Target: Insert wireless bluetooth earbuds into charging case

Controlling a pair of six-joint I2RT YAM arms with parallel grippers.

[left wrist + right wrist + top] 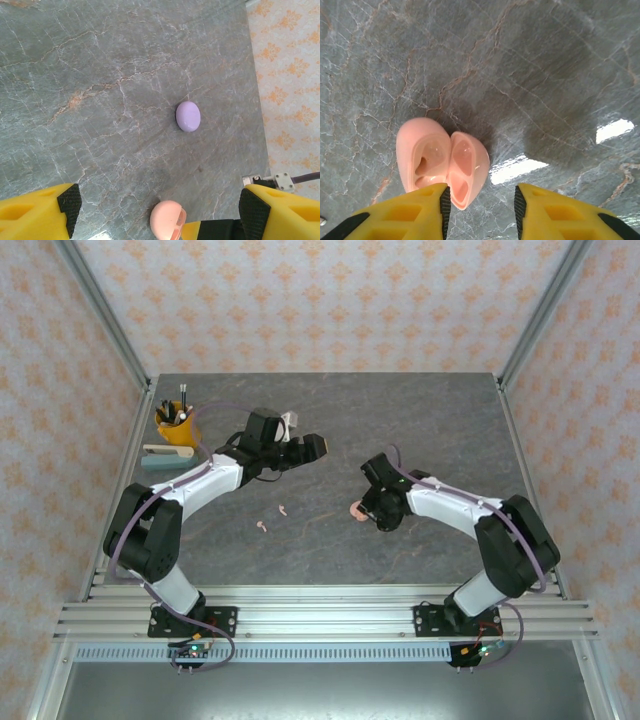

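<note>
Right wrist view: pale pink hinged case (442, 162) lies open, sockets empty, right tool (482, 200) half-open holding nothing; earbuds (262, 527) not yet in.

A yellow cup (177, 428) holding pens stands at the grey marble table's (420, 420) far-left corner.

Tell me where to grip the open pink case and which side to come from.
Come straight down from above and pinch one half of the pink case across its outer walls, probably the deeper half. It lies flat on the table, opened with hollows up; the right claw hovers open at its near edge.
</note>
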